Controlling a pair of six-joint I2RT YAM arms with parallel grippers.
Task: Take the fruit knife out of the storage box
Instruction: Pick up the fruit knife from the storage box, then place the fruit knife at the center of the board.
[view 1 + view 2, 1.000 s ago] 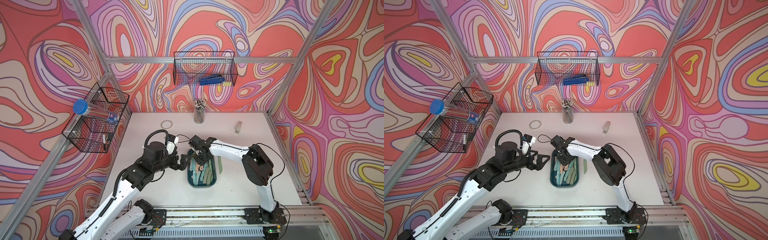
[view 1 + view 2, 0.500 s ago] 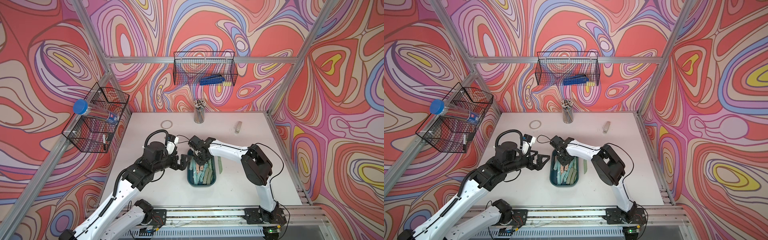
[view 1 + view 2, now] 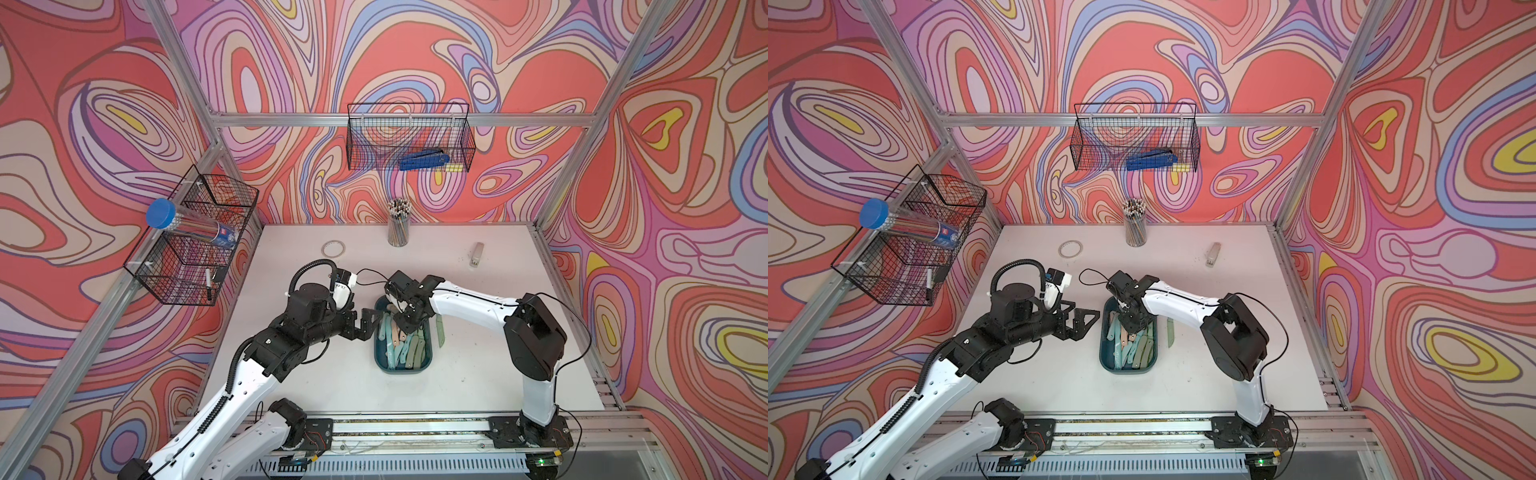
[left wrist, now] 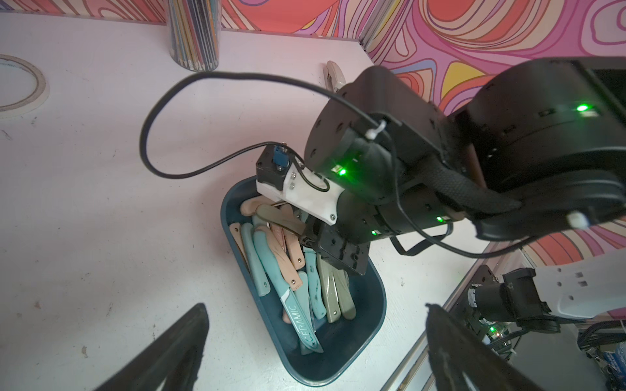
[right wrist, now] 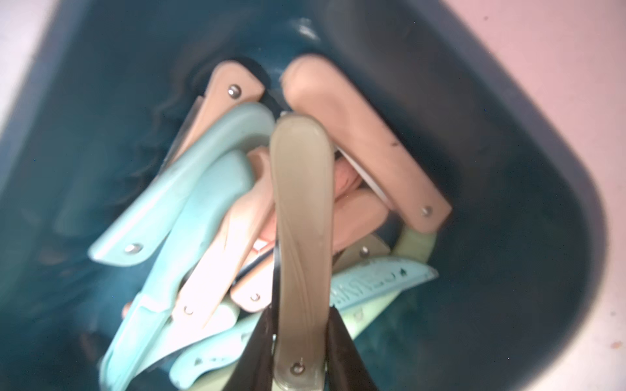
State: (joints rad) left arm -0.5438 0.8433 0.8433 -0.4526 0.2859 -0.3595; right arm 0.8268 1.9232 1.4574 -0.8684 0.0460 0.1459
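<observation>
Okay, we see right gripper [image 5: 300, 320] pinched on olive fruit knife [image 5: 299, 203], not yet out of storage box [image 3: 402, 370]; left gripper [image 3: 1086, 318] wide open, empty.

Both top views overlook the whole table [image 3: 353, 395]; both wrist views closely share the storage box [image 4: 371, 304] [image 5: 508, 203].

Lab — aluminium frame [image 3: 291, 120], patterned walls [image 3: 104, 83]
</observation>
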